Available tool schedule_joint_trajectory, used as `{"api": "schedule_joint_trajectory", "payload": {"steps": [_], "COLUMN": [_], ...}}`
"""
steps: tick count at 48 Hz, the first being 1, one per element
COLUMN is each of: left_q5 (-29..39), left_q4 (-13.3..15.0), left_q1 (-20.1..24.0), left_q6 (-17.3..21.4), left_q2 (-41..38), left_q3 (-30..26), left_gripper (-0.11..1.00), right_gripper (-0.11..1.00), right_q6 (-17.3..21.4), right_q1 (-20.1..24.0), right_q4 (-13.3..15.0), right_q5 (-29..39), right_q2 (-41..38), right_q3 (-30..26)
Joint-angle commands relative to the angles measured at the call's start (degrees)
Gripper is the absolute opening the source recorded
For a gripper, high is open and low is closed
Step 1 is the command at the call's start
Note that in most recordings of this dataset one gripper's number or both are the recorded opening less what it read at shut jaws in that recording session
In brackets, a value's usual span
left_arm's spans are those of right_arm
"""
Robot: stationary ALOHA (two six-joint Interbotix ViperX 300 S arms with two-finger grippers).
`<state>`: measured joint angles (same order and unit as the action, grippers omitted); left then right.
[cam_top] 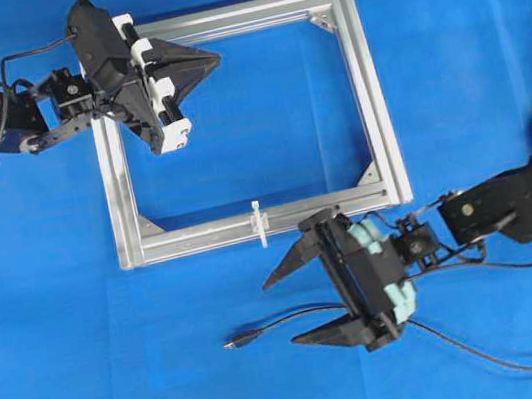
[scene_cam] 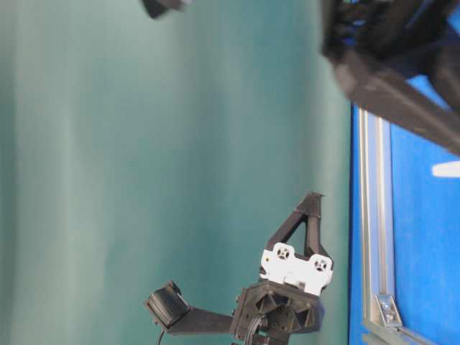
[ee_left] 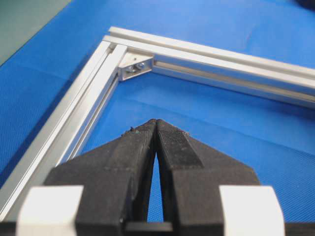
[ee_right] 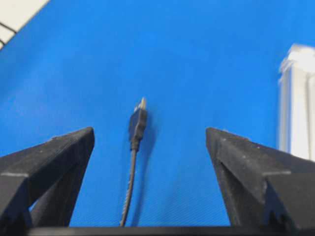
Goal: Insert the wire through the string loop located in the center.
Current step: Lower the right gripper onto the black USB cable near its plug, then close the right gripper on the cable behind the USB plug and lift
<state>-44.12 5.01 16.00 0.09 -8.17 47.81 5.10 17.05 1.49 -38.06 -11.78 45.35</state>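
Right claw [cam_top: 293, 306]: fingers spread wide, empty, straddling the wire [cam_top: 266, 329].
Left claw [cam_top: 213, 58]: pinched together, empty.
Risk: you close behind the plug, so its tip droops and misses the string loop [cam_top: 260, 223].

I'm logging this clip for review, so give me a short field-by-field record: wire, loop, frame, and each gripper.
wire: lies loose on the blue mat, plug ahead of the open right gripper, not held
string loop: upright on the near bar of the frame, nothing through it
frame: flat on the mat
left gripper: shut, empty, above the frame's far left corner
right gripper: open, empty, wire lined up between its fingers
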Motion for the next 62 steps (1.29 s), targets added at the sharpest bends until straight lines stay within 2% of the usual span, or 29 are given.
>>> {"api": "schedule_joint_trajectory", "payload": {"steps": [1,16,31,38,45,53,62], "left_q5": [-0.3,-0.3,-0.3,-0.3,-0.3,-0.3,-0.3], "left_q4": [-0.2,-0.3,-0.3,-0.3,-0.3,-0.3,-0.3], "left_q1": [0.0,0.0,0.0,0.0,0.0,0.0,0.0], "left_q6": [0.2,0.2,0.3,0.2,0.3,0.2,0.2], "left_q2": [1.6,1.6,1.6,1.7,1.7,1.6,1.6], "left_q3": [-1.0,-0.8,-0.7,-0.6,-0.6,-0.7,-0.6], "left_gripper": [0.00,0.00,0.00,0.00,0.00,0.00,0.00], "right_gripper": [0.86,0.86,0.85,0.79,0.65,0.28,0.02], "right_q6": [0.1,0.1,0.1,0.1,-0.1,-0.5,-0.5], "right_q1": [0.7,1.4,1.5,1.5,1.7,1.8,1.8], "right_q4": [-1.0,-5.6,-6.8,-6.8,-6.5,-5.5,-5.5], "right_q5": [-0.3,-0.2,1.4,1.5,1.1,0.9,0.9], "right_q2": [-0.6,-6.6,-9.1,-9.1,-9.1,-9.1,-9.1], "right_q3": [-1.7,-3.7,-5.3,-5.3,-5.2,-5.0,-5.0]}}
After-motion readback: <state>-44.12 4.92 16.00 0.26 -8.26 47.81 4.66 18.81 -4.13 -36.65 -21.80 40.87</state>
